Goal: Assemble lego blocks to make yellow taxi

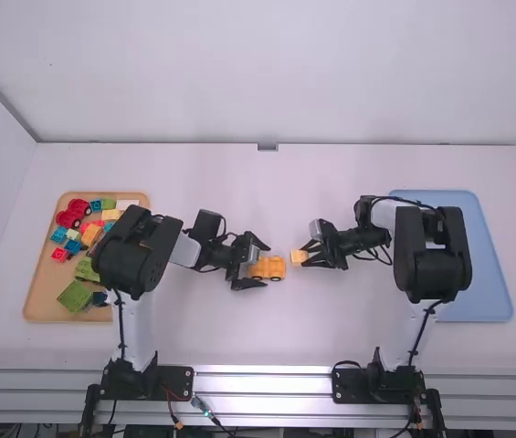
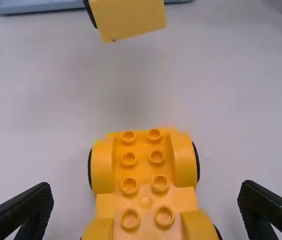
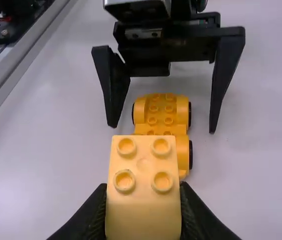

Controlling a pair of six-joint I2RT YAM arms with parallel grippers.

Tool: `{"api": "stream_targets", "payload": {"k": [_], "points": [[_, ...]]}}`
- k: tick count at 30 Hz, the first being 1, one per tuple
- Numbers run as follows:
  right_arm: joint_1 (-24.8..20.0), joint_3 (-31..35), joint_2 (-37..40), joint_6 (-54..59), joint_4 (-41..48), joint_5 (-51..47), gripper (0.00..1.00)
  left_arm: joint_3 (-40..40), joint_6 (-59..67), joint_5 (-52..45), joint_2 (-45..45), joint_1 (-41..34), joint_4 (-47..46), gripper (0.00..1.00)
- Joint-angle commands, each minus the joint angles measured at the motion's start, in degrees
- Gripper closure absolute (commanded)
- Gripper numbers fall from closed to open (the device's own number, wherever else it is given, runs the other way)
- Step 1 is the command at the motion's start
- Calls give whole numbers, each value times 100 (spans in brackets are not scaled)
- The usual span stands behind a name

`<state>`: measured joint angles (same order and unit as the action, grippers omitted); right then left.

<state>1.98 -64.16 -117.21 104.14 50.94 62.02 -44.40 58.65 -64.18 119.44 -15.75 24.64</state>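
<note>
The yellow-orange wheeled base [image 2: 145, 170] sits on the desk [image 1: 239, 182], wheels down, its two rows of studs facing up and bare, which leaves the whole top ready to take a part. In the high view, the left gripper [image 3: 163, 128] reaches it from nine o'clock, its fingers released and parted, one towards twelve o'clock of the base and one towards six. Daylight shows on both flanks in the wrist views, so nothing is gripped; that straddle looks meant to steady the base when pressure comes.

The right gripper [image 1: 303, 256] has its fingers clenched on a pale yellow block [image 3: 143, 215], lifted clear of the desk between two and three o'clock of the base. It is pinched by opposite sides, studs exposed, presumably so the underside can meet the base's studs unobstructed.

The likely next move is to close the left fingers on the base, then bring the block over towards nine o'clock, line up the studs and press down. Pressed unbraced, the base could roll away; slightly askew, the block might seat crooked.

Far out at nine o'clock, a wooden tray [image 1: 40, 283] keeps spare bricks [image 1: 75, 297] together, away from the assembly spot; a blue tray [image 1: 490, 274] lies at three o'clock.
</note>
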Motion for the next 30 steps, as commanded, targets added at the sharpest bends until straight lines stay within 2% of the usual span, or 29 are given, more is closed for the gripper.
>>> {"api": "stream_targets", "payload": {"k": [1,12,18,19,21,22,24,28,29,30], "points": [[-4,-120,-76,68,9,197,91,-101,-57,13,133,-46,-22,1],[0,-72,313,-70,4,398,94,-98,74,42,348,-120,140,1],[50,498,1032,-1381,-1244,146,95,-98,72,42,348,-118,199,0],[151,743,1270,-1893,-1755,-59,95,-109,72,42,348,-120,197,0],[227,927,1449,-2328,-2159,-280,95,-114,74,39,348,-120,201,1],[415,1248,1742,-3123,-2848,-684,97,-109,74,46,348,-118,199,1],[570,1506,1945,-3620,-3362,-931,100,-107,74,63,348,-118,201,2],[796,2011,2135,-4113,-4194,-1102,98,-107,74,63,348,-118,254,8],[839,2168,2124,-4236,-4500,-1084,97,-107,74,63,348,-118,267,11],[876,2288,2116,-4395,-4767,-1088,98,-107,74,66,348,-118,267,19]]}}
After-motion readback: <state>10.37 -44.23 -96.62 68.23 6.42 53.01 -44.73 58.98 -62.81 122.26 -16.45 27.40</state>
